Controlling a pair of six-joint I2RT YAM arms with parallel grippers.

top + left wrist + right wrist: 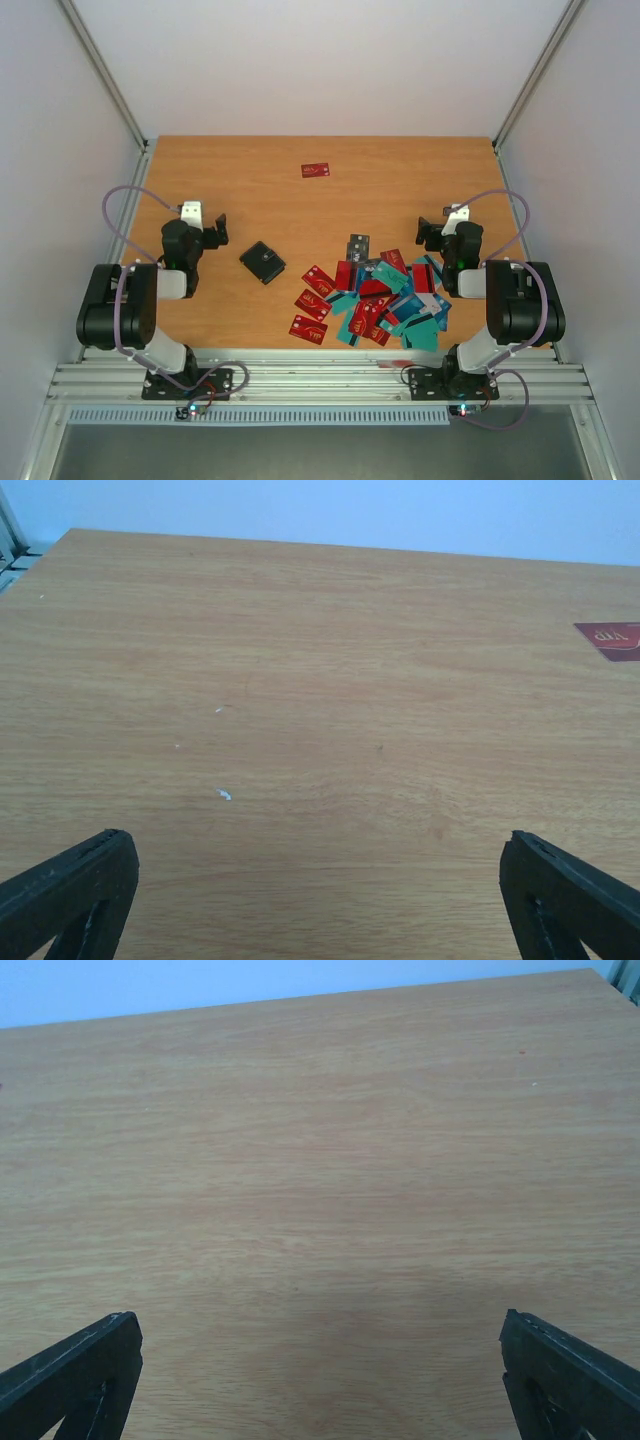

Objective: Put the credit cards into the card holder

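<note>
**Before any card is lifted: counter stock and tool positions**

Since nothing lies in the holder or in either tool, the step in hand reads as the opening one: picking a first card and readying the holder.

- Credit cards (pixel 375 300): a loose, overlapping heap, red and teal with a few dark. It sits on the near right of the counter (pixel 250 180), just beside the right arm. One stray red card (pixel 316 170) lies well apart, toward the far edge.
- Card holder (pixel 263 263): black and squarish, flat on the wood. It lies left of the heap and apart from it, near the left arm. It is folded shut.
- Left tool (pixel 214 232): jaws spread wide, nothing between them. The arm is folded back over its base with the wrist low, facing bare wood.
- Right tool (pixel 432 235): likewise released and empty. The arm is folded the same way, by the heap's far right corner.

Next move, as a judgement: one tool steadies or opens the holder while the other separates a single card. Thin cards lying flush will likely need an edge pick or a slide.
</note>
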